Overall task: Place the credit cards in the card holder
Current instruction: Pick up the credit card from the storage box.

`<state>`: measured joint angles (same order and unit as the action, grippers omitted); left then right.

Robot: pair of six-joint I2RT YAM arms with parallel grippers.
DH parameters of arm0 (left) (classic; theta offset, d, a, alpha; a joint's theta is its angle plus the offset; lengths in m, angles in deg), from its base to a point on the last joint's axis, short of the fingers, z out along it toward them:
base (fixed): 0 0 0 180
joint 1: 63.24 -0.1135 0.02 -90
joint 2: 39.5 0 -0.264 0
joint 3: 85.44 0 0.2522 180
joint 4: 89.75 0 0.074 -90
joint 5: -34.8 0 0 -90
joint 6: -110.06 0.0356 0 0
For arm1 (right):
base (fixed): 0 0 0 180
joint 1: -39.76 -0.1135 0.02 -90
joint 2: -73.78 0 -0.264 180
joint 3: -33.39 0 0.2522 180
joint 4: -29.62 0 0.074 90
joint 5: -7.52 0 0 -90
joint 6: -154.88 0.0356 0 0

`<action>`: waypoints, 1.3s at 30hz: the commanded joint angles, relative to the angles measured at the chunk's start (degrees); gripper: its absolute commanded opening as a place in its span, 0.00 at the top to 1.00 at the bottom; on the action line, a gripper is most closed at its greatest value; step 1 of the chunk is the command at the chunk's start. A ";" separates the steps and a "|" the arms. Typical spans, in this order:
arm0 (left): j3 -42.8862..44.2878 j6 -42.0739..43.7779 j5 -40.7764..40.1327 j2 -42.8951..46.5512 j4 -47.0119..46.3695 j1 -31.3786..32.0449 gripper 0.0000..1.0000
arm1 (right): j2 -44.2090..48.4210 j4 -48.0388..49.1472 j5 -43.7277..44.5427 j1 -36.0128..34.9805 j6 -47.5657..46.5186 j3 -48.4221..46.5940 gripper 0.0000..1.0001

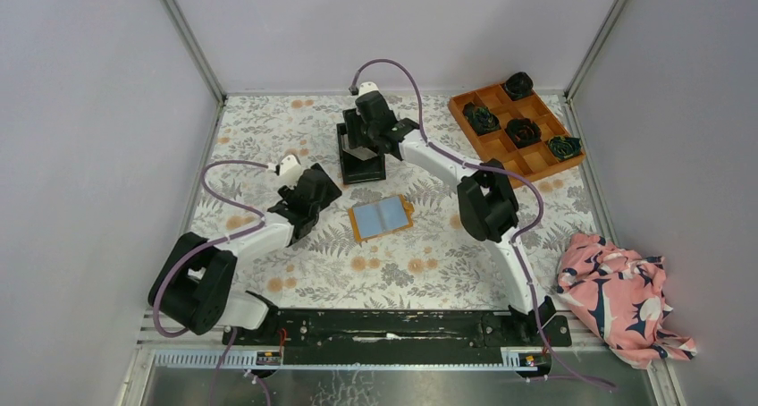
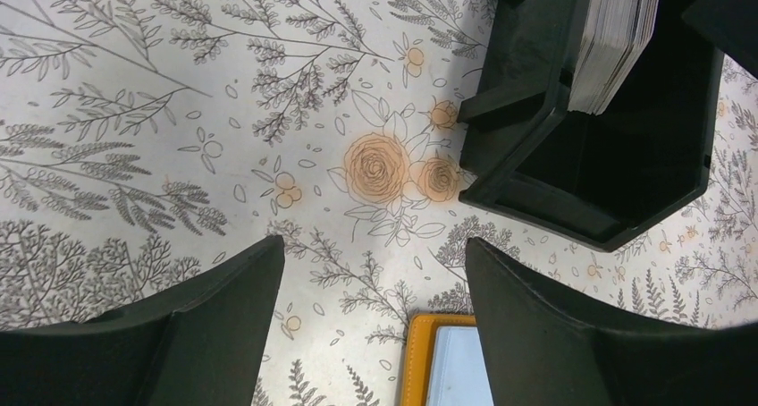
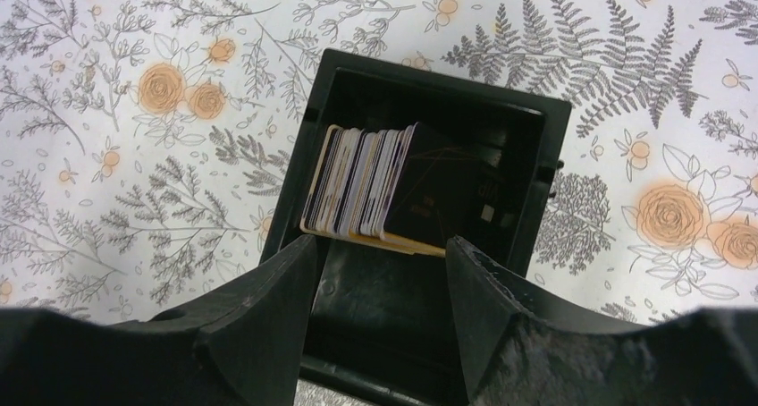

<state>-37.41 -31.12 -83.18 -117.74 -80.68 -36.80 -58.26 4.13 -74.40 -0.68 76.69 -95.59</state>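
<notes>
- Right gripper point(image 3: 380, 256) hangs over the bin point(image 3: 529, 147), jaws apart, empty.
- Cards point(image 3: 362, 191) stand on edge inside the bin.
- Left gripper point(image 2: 375, 258) is spread too, empty, near the holder point(image 1: 382, 217), which lies open on the table point(image 1: 268, 147).

Top view, centre: the right arm point(image 1: 375, 124) covers only the back part of the black bin point(image 1: 362, 173); its contents are not discernible. Left wrist view: the bottom edge cuts off the card holder point(image 2: 447, 370), leaving one corner, and the left jaws overlap its right part. The top edge cuts off the bin and the credit cards point(image 2: 617, 39). Right wrist view: the right jaws hide part of the bin's near wall; card print is unreadable.
</notes>
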 commanded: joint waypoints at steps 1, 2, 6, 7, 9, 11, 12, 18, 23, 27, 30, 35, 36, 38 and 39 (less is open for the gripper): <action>3.18 1.26 2.93 -2.21 -5.99 -1.26 0.20 | -2.29 -3.62 -2.73 1.35 -0.17 -7.13 0.38; 3.63 1.26 2.94 -2.85 -6.04 -1.43 0.20 | -2.97 -4.02 -2.95 1.55 -0.05 -7.99 0.38; 5.21 1.26 3.14 -5.14 -6.49 -1.72 0.20 | -5.79 -6.11 -3.70 2.16 0.41 -11.86 0.38; 5.59 1.33 3.45 -5.80 -6.66 -1.96 0.20 | -6.54 -6.46 -4.02 2.33 0.52 -12.59 0.38; 6.33 1.30 3.80 -7.10 -6.72 -2.29 0.20 | -7.84 -7.21 -4.69 2.55 0.73 -13.85 0.38; 6.76 1.17 3.90 -8.21 -7.14 -2.44 0.20 | -8.88 -7.47 -5.37 2.71 1.05 -14.72 0.38; 6.90 1.17 3.91 -8.63 -7.43 -2.51 0.20 | -9.42 -7.67 -5.57 2.81 1.14 -15.17 0.38; 7.45 1.41 4.94 -11.15 -9.90 -3.44 0.21 | -12.26 -8.38 -6.65 3.09 1.83 -17.05 0.39; 7.54 1.80 6.14 -12.69 -11.71 -4.00 0.21 | -12.44 -7.66 -8.30 3.18 2.71 -15.90 0.45; 7.89 2.26 7.33 -14.00 -12.81 -4.25 0.22 | -10.97 -5.83 -10.32 3.18 3.74 -13.66 0.50; 8.64 2.70 8.12 -15.19 -13.52 -4.46 0.22 | -9.78 -4.91 -11.45 3.18 4.21 -12.48 0.53; 10.44 3.28 8.91 -16.68 -13.86 -4.55 0.25 | -7.72 -3.73 -12.92 3.09 4.79 -11.25 0.58; 10.78 3.34 8.99 -16.90 -14.08 -4.65 0.25 | -7.44 -3.63 -13.24 3.09 4.86 -11.11 0.59; 11.12 3.45 9.33 -17.42 -14.50 -4.63 0.27 | -6.82 -3.36 -13.71 3.03 4.97 -10.88 0.59; 11.38 3.45 9.42 -17.68 -14.52 -4.66 0.27 | -6.54 -3.31 -13.78 3.01 4.96 -10.82 0.59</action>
<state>-28.30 -29.09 -74.51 -134.15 -90.55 -40.84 -69.30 0.77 -84.33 2.75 80.71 -107.24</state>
